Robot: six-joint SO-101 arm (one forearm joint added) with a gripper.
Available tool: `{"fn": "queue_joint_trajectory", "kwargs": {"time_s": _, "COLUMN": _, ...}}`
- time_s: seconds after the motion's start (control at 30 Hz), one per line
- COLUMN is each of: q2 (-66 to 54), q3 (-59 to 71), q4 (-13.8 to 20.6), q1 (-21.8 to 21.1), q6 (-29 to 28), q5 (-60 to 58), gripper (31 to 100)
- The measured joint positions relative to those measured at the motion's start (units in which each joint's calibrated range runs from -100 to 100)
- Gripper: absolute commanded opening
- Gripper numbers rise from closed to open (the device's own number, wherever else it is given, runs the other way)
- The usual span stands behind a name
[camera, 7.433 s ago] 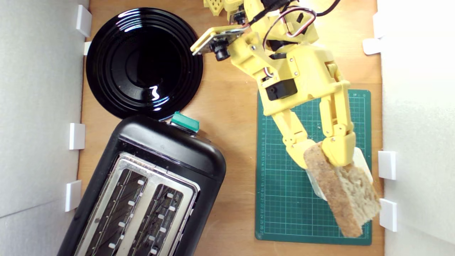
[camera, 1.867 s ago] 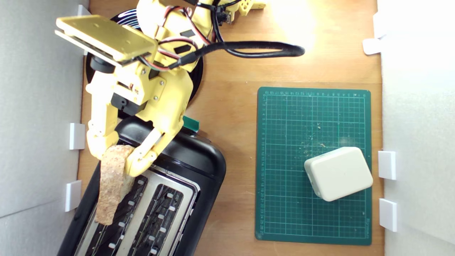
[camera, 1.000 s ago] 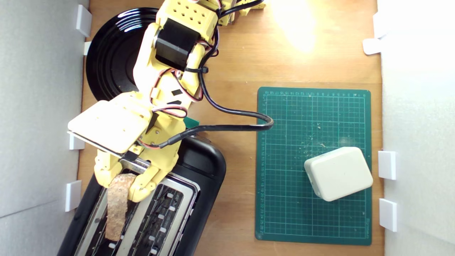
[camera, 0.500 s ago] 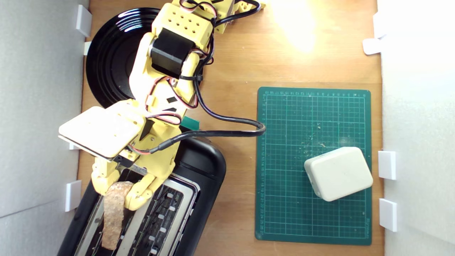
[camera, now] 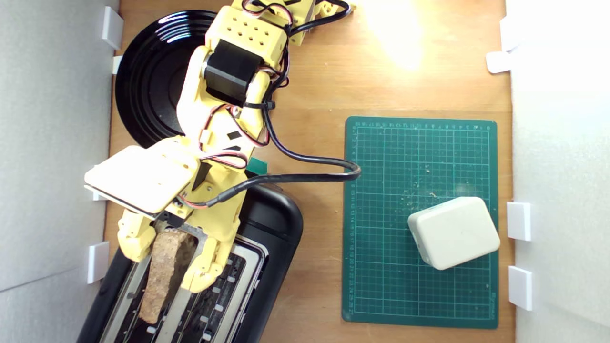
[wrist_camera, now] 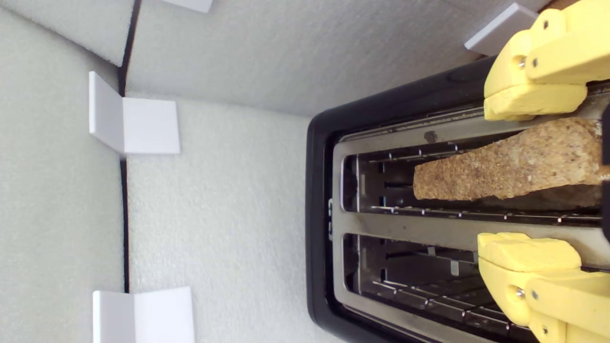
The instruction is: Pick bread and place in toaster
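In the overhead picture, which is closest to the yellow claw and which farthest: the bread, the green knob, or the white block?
Measured from the gripper in the exterior view:
1. Bread: between the open fingers, standing in the toaster's slot.
2. Green knob: just beyond the toaster's end.
3. White block: on the mat, far at that view's right.

A round black plate [camera: 147, 90] lies on the wooden tabletop [camera: 314, 85] toward the exterior view's upper left, its glossy surface ringed and catching light. On the exterior view's right a green cutting mat [camera: 381, 214] with a pale grid lies flat, scattered with a few crumbs. A white block with rounded corners [camera: 453, 232] rests on the mat's lower right part. White foam walls [camera: 52, 143] flank the tabletop on both sides, with small white brackets [camera: 103, 182] set along their edges.
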Motion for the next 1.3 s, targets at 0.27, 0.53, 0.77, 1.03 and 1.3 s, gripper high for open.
{"fn": "queue_joint_trajectory", "kwargs": {"time_s": 0.27, "q2": -5.7, "q3": 0.6, "q4": -6.6, "q1": -0.1, "q6": 0.3, "q5": 0.9, "gripper": 84.4}}
{"fn": "queue_joint_trajectory", "kwargs": {"time_s": 0.53, "q2": -18.0, "q3": 0.7, "q4": -7.8, "q1": -0.6, "q6": 0.2, "q5": 0.9, "gripper": 84.1}}
{"fn": "queue_joint_trajectory", "kwargs": {"time_s": 0.77, "q2": -28.5, "q3": 1.9, "q4": -8.0, "q1": -1.6, "q6": -5.3, "q5": 0.9, "gripper": 84.1}}
{"fn": "queue_joint_trajectory", "kwargs": {"time_s": 1.03, "q2": -32.7, "q3": 7.8, "q4": -8.4, "q1": -9.8, "q6": -18.6, "q5": 1.0, "gripper": 84.1}}
{"fn": "queue_joint_trajectory", "kwargs": {"time_s": 1.3, "q2": -40.4, "q3": 27.3, "q4": -8.5, "q1": -16.8, "q6": -28.2, "q5": 1.0, "gripper": 84.1}}
